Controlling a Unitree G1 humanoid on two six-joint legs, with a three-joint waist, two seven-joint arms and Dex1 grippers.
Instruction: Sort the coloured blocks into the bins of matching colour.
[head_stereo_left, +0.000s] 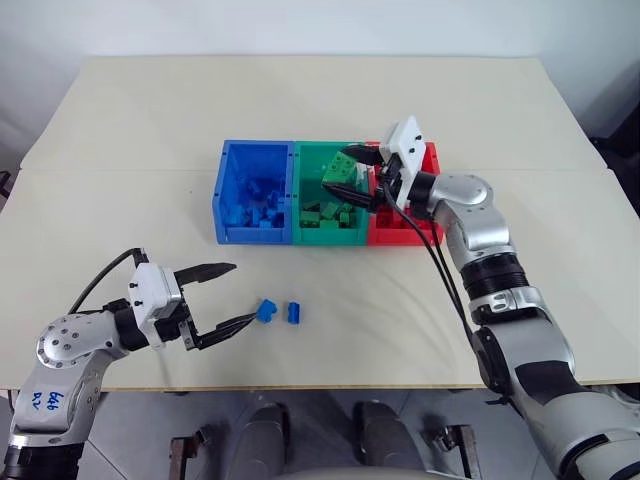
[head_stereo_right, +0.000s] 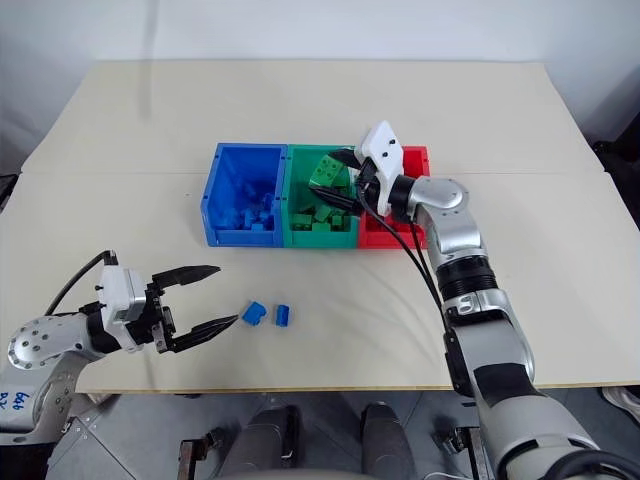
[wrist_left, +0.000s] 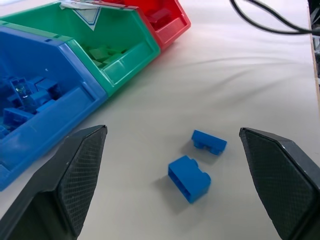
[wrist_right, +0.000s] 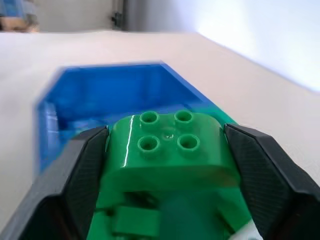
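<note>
A: Cream worktop (head_stereo_left: 120, 110): where is the green block (head_stereo_left: 343, 174)?

B: Between the right hand's (head_stereo_left: 358, 180) spread fingers, above the green bin (head_stereo_left: 322, 236).

A: And the blue blocks (head_stereo_left: 277, 312)?

B: Just beyond the left hand (head_stereo_left: 228, 297), which gapes wide and empty, nearer them.

You see a glossy, smooth plastic green block (wrist_right: 169, 145) with a sheen across its studs, between matt black fingers (wrist_right: 75, 175) with a fine cross-hatched texture. The bins (head_stereo_left: 255, 235) look like smooth, slightly shiny plastic, and the two blue blocks (wrist_left: 189, 178) nearer you are the same. The table (head_stereo_left: 300, 100) looks matt, pale and smooth.
</note>
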